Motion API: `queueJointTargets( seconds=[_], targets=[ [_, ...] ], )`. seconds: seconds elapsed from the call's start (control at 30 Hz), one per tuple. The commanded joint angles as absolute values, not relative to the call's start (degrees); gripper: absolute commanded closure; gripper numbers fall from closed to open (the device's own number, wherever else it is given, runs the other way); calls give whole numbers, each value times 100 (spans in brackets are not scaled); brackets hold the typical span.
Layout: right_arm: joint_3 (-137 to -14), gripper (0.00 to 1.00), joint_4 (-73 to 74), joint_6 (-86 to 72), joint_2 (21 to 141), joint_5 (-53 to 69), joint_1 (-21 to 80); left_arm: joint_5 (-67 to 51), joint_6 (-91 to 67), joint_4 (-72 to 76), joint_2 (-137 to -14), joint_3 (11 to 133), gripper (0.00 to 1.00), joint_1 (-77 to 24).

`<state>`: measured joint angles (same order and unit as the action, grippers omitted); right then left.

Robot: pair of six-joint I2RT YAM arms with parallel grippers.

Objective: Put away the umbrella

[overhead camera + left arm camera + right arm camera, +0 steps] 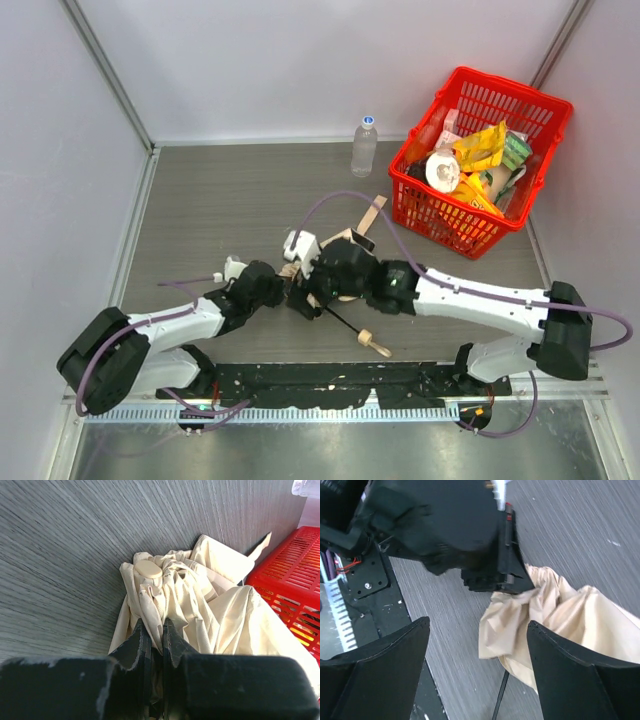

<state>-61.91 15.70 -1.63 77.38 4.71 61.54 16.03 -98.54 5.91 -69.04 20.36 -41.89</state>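
The umbrella (373,214) lies mid-table under both wrists, its cream fabric crumpled. Its thin black shaft (345,325) runs down right to the small beige handle (372,342). My left gripper (293,287) is shut on a fold of the umbrella fabric (200,595); the fingertips (140,632) pinch the cloth just below the beige cap (148,569). My right gripper (315,290) is open and empty; in its wrist view it (477,632) hovers above the edge of the fabric (555,610) and the shaft (500,695), facing the left gripper (495,575).
A red basket (548,165) filled with yellow packets and other goods stands at the back right, and also shows in the left wrist view (295,580). A clear water bottle (364,146) stands upright left of it. A black base plate (330,382) runs along the near edge.
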Motion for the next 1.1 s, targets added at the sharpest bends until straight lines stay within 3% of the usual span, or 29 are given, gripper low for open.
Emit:
queueJointTargets(
  seconds=[0.0, 0.2, 0.57, 0.7, 0.87, 0.93, 1.03, 1.07],
  targets=[
    [-5477, 17, 291, 500, 8050, -1359, 6784, 1652, -9571, -694, -6952, 2013, 100, -4201],
    [-4546, 16, -1387, 1107, 8700, -1793, 6917, 1538, -9694, -764, -7066, 2074, 100, -4201],
    [-4833, 21, -1609, 703, 10097, -2154, 6504, 1398, -9861, -879, -7268, 2232, 100, -4201],
    [-4764, 41, -1476, 388, 10344, -2136, 6416, 1389, -9879, -993, -7286, 2320, 100, -4201],
    [-4105, 91, -1705, -280, 10345, -1644, 6197, 1459, -9888, -985, -7181, 2259, 100, -4201],
    [-3973, 98, -1740, -491, 10388, -1442, 6161, 1485, -9896, -862, -7119, 2180, 100, -4201],
    [-3745, 99, -1888, -886, 10398, -802, 6012, 1564, -9835, -643, -7005, 2057, 100, -4201],
    [-3675, 99, -1959, -949, 10389, -704, 5977, 1608, -9791, -581, -6953, 2031, 95, -4201]
  ],
)
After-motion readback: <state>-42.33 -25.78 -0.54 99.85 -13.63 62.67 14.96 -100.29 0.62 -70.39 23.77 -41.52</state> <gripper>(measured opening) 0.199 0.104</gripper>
